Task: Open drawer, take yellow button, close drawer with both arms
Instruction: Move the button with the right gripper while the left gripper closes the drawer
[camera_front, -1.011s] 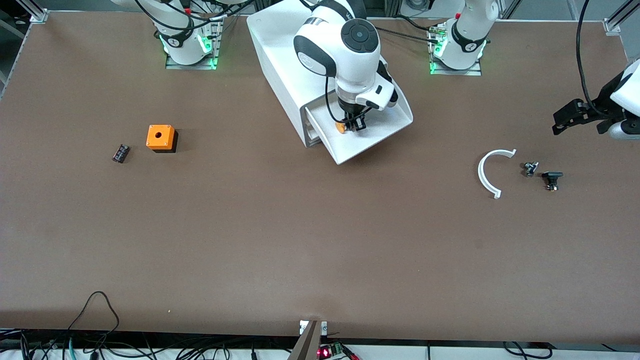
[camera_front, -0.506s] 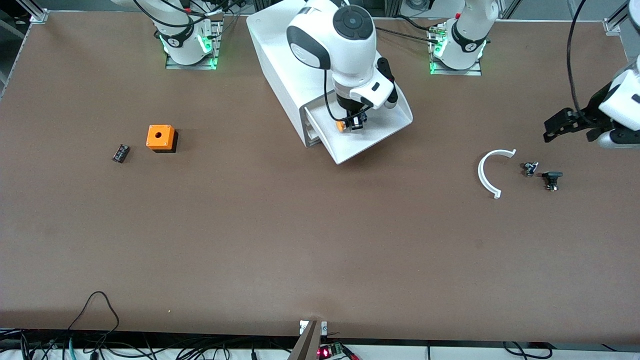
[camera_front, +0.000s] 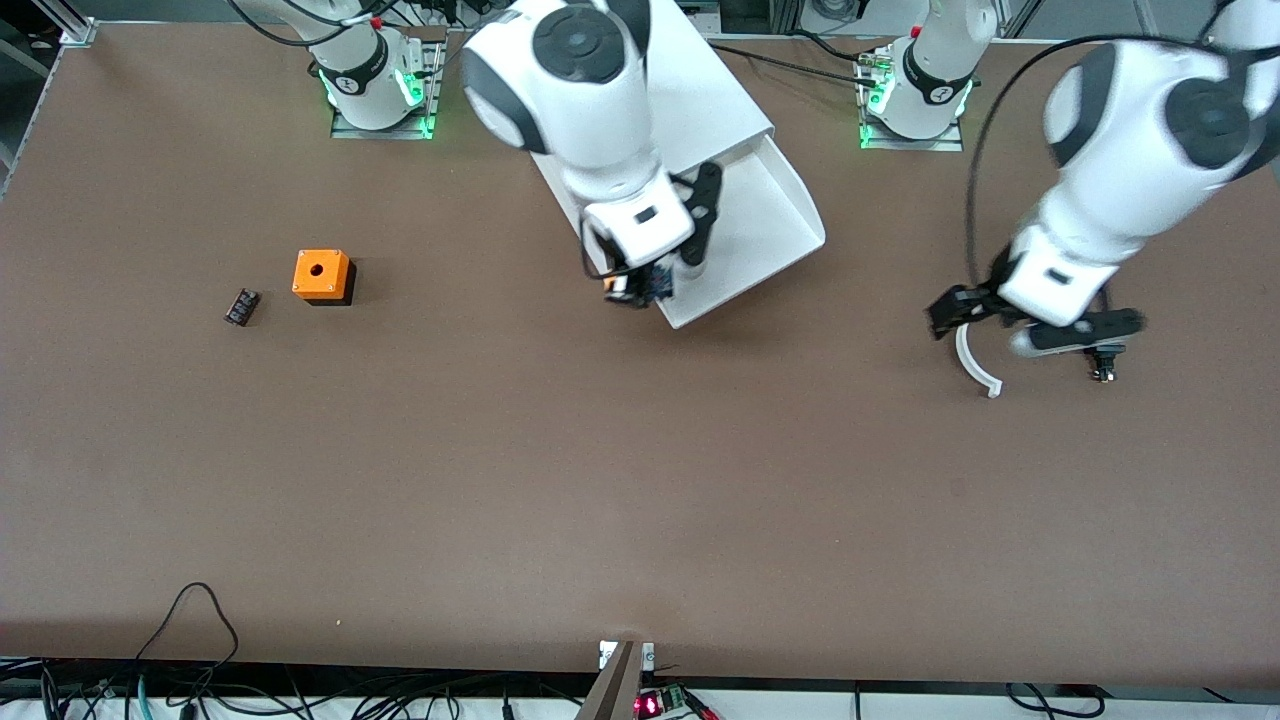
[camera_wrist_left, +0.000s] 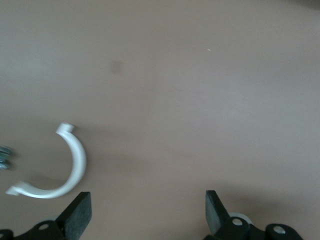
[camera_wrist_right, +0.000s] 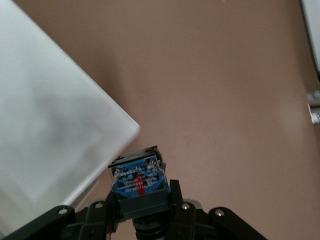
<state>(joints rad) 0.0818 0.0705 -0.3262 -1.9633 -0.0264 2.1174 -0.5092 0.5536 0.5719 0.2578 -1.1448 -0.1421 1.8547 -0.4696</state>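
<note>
The right gripper clamps the button in the air, just over the open drawer's corner. The left gripper hangs wide open and empty, the white curved piece just beside it.

Two white robot arms had rounded joints with dark grey round caps and black bands. Black cables looped along both. The bases, lit green, stood bolted on metal plates by the worktop's top edge. Each wrist ended in a black gripper body with silver screws and black fingers.
</note>
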